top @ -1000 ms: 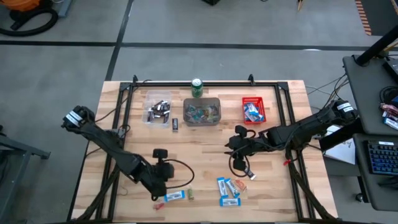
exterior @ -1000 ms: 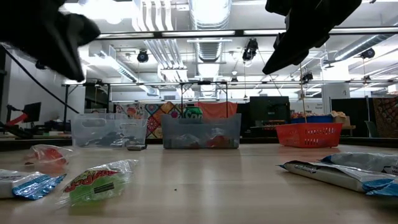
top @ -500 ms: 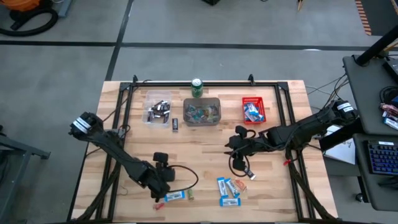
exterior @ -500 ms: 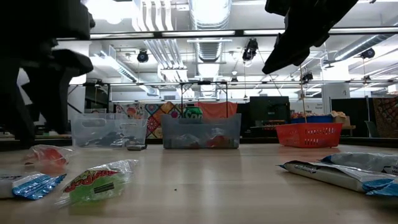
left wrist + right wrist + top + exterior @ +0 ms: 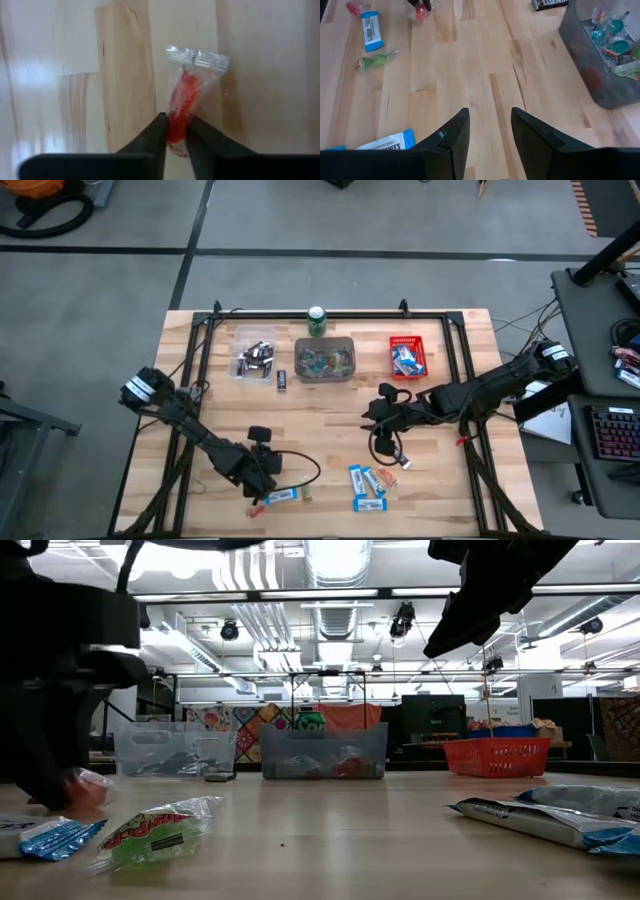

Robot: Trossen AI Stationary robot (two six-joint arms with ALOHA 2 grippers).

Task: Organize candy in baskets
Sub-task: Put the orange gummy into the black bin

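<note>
A green drink can (image 5: 317, 320) stands upright at the far edge of the wooden table (image 5: 330, 420), well apart from both sets of fingers. A black metal frame (image 5: 310, 313) borders the tabletop's far side.

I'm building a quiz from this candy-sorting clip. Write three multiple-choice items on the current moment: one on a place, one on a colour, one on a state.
1. Where is the green can?
A. behind the grey bin
B. inside the red basket
C. at the table's front edge

2. What colour is the sweet at the left pincer?
A. teal
B. red
C. brown

3. The right pincer is:
A. gripping a bar
B. inside a bin
C. open, empty

Answers: 1 A, it stands at the back edge; 2 B, left wrist view shows red in clear wrap; 3 C, bare wood shows between its fingers.
</note>
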